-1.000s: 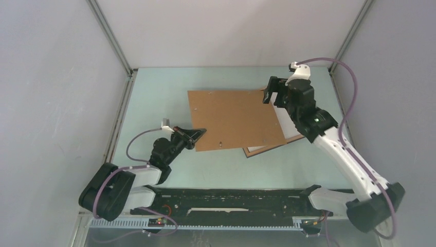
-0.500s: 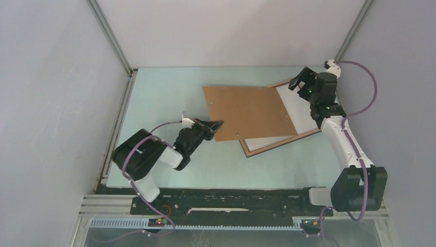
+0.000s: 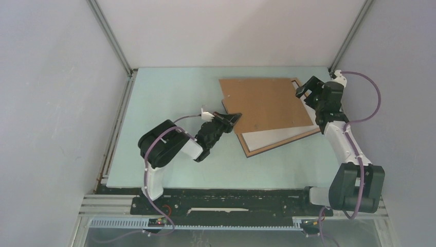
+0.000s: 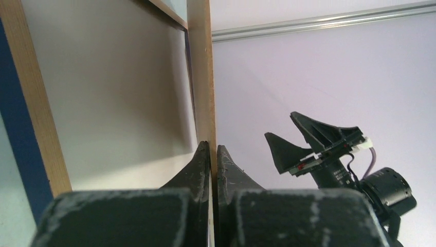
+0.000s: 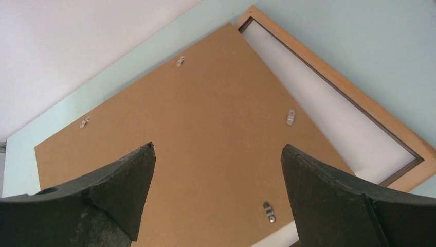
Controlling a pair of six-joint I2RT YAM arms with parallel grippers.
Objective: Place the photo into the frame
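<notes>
1. Black fingers of the left gripper [image 3: 235, 116] are pressed together on the near-left corner of the backing board [image 3: 265, 103]. The left wrist view shows them pinching its thin edge, with no gap left between them.
2. Just beyond that grip lies the frame [image 5: 360, 98], flat on the pale green table [image 3: 169, 103] at its right-hand side and turned at a slant.
3. A white sheet [image 3: 277, 135] fills the inside of the frame. It shows as a strip along the near side and a narrower one on the right. I cannot tell whether it is the photo lying face down.
4. The brown board covers most of the frame and is shifted toward the far left, so its left edge overhangs the frame's rim. At the held corner it seems lifted well above the sheet.
5. Small metal clips [image 5: 291, 116] dot the board's upper face.
6. Farthest back, the right gripper [image 5: 217, 148] hangs over the board's right part with its fingers spread wide, holding nothing and touching nothing.
</notes>
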